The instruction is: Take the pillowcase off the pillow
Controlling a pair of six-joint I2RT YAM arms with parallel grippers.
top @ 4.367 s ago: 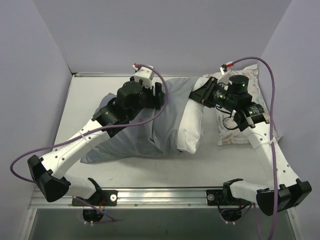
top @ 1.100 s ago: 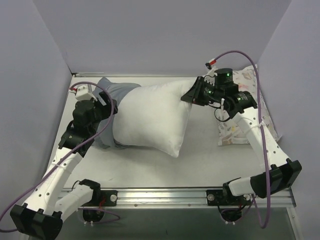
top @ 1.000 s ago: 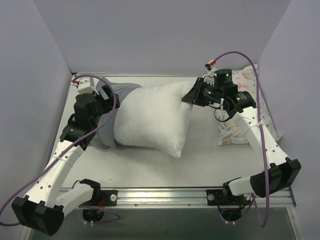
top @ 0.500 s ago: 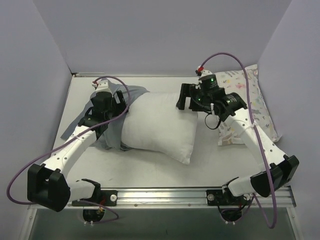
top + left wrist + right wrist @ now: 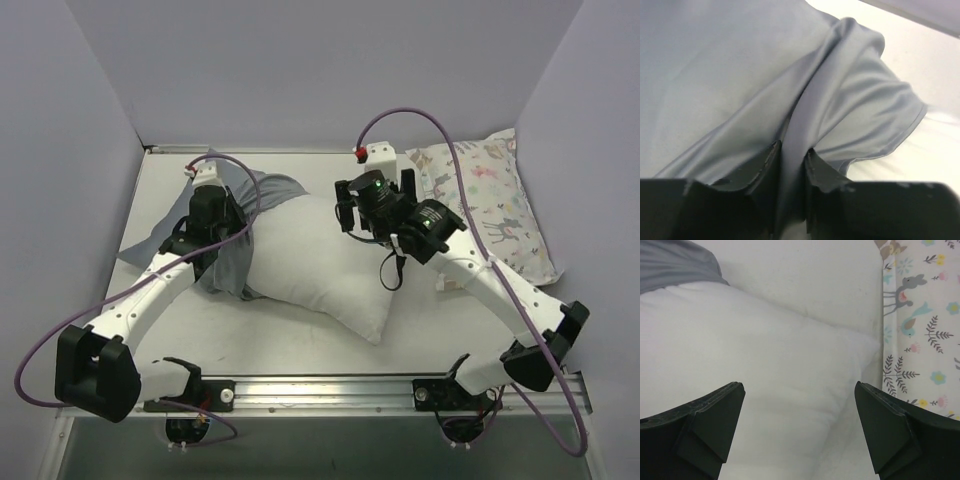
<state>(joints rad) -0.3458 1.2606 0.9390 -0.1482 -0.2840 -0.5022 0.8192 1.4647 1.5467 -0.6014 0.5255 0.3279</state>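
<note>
The plump white pillow point(image 5: 315, 265) lies bare across the middle of the table. The grey pillowcase point(image 5: 240, 200) is bunched against its left end, and I cannot tell whether that end is still inside it. My left gripper point(image 5: 232, 222) is there, and in the left wrist view this gripper point(image 5: 792, 155) is shut on a raised fold of the pillowcase point(image 5: 740, 75). My right gripper point(image 5: 372, 205) hangs over the pillow's back right part, pointing forward at a slant. In the right wrist view it point(image 5: 800, 410) stands wide open above the pillow point(image 5: 765, 340), holding nothing; a bit of pillowcase point(image 5: 675, 262) shows at the upper left.
A smaller pillow printed with pastel animals point(image 5: 490, 200) lies at the back right, close to the big pillow's right corner; its edge point(image 5: 920, 315) fills the right of the right wrist view. Grey walls close in the table on three sides.
The right gripper has let go of the pillow's back right corner, opened wide and sunk a little over about the same spot. The left gripper has closed on a pillowcase fold. The pillow has settled flatter.
</note>
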